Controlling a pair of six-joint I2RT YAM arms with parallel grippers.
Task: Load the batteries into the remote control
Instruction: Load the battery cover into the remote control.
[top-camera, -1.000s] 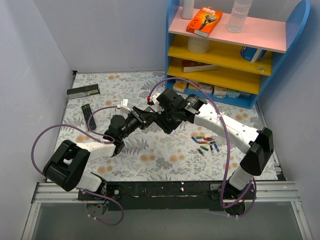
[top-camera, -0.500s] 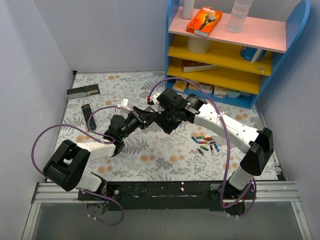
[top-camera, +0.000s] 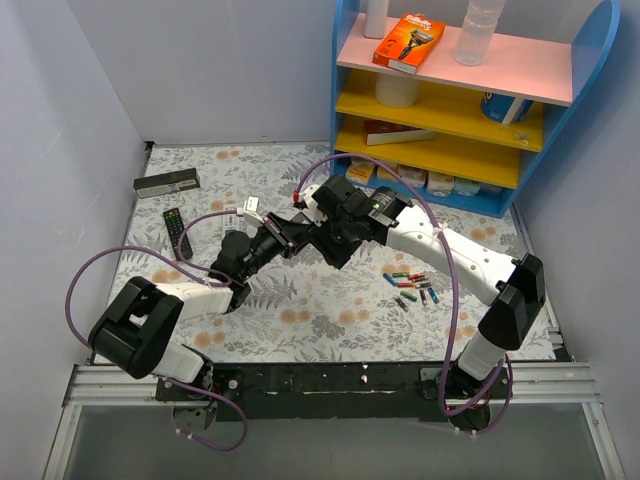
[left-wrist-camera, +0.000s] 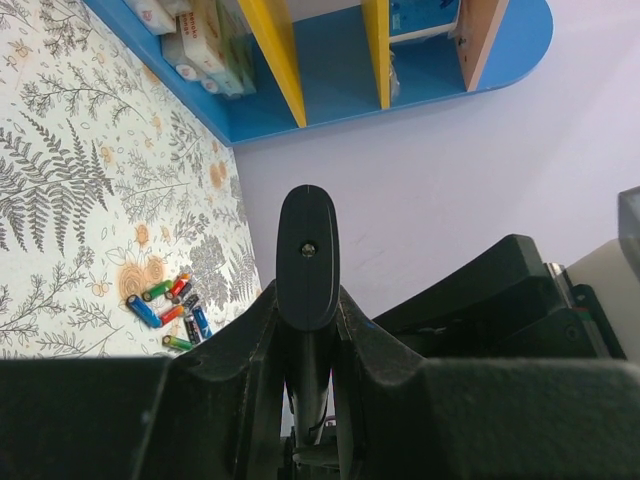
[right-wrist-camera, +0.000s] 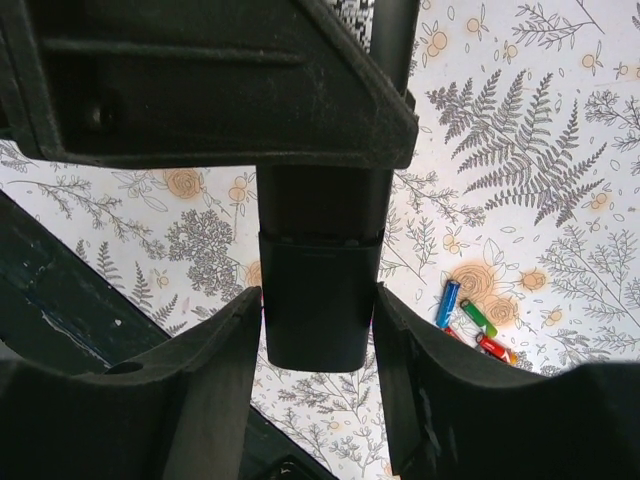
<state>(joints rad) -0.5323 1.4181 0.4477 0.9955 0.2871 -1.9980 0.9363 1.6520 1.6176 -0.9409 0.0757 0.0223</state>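
Remote, one long black bar, was up off the table over its middle, and both arms were on it! The left gripper was clamped on one end, its two fingers pressed against the bar's sides, with the rounded tip poking out past them. The right gripper was opening around the other end, two fingers on either side. In the right wrist view a seam ran across the bar just above the fingers. Whether that marked a cover I could not tell.

Down on the floral cloth the batteries lay in one loose cluster, right of the middle and toward the near edge, well apart from both grippers. Roughly eight of them, red, green, blue and black. They were too small for a sure count, and none was in a gripper.

Over by the left edge sat one short remote. One flat dark box lay near the far-left corner. One blue shelf stood at the far-right corner.
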